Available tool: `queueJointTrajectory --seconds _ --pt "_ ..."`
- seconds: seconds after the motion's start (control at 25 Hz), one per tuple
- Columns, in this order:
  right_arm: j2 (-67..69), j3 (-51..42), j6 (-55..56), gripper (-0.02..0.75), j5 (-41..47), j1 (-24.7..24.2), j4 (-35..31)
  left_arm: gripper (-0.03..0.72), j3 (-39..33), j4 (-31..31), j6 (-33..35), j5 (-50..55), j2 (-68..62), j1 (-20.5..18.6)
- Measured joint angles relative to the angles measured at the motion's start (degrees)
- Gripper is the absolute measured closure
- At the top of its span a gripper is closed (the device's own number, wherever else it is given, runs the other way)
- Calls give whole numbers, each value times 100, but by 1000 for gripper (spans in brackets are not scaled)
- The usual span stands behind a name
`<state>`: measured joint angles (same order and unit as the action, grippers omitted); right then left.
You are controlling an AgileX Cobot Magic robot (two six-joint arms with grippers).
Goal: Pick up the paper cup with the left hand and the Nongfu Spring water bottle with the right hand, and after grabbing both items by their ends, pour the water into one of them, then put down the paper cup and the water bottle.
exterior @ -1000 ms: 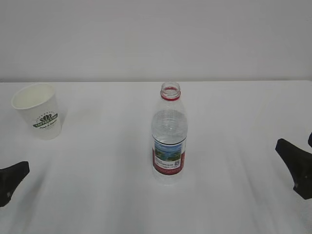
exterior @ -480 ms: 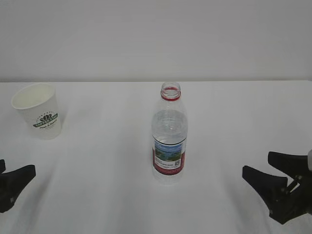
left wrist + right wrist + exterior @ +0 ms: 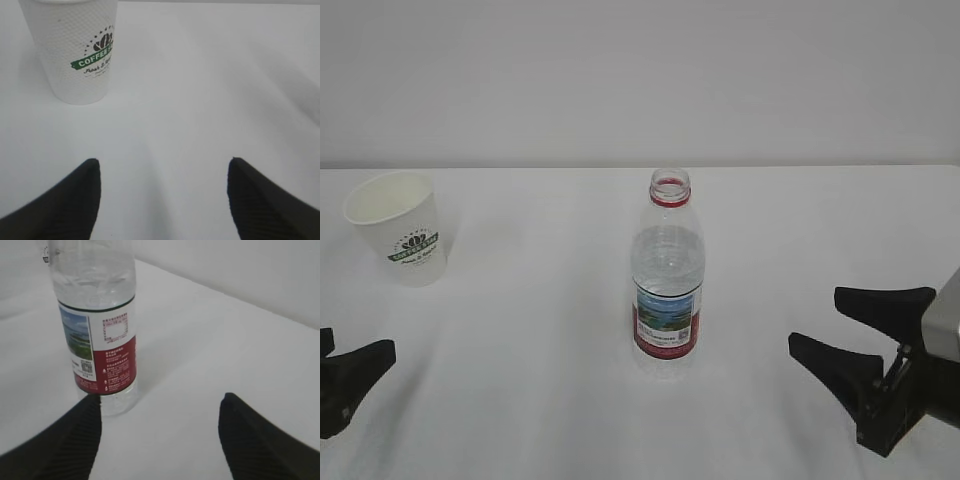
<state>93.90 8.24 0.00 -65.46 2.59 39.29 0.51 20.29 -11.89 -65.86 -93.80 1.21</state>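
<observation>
Far left of the Nongfu Spring water bottle (image 3: 667,280) stands the paper cup (image 3: 400,228), upright, with the left hand (image 3: 162,200) spread wide and empty just short of it. The bottle stands uncapped mid-table. Right of the bottle, the right hand (image 3: 855,335) gapes wide, holding nothing.

Dimpled matt paper cup (image 3: 75,55); glossy clear ribbed plastic bottle (image 3: 667,280).

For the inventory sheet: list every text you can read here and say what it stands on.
"COFFEE" in white on a green band, partly cut off: side of the paper cup.
Script line under it: too blurred to read.
Label print and QR code on the Nongfu Spring water bottle: too small to read.
</observation>
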Motion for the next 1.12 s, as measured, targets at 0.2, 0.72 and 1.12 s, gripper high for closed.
queueJointTrajectory --seconds 0.2,0.72,1.12 --pt "0 181 -206 186 0 0 72 111 0 21 0 0 0 0" --pt "8 372 75 141 -13 0 339 111 0 136 0 0 0 0" --pt "48 631 753 64 -13 0 611 111 0 167 0 0 0 0"
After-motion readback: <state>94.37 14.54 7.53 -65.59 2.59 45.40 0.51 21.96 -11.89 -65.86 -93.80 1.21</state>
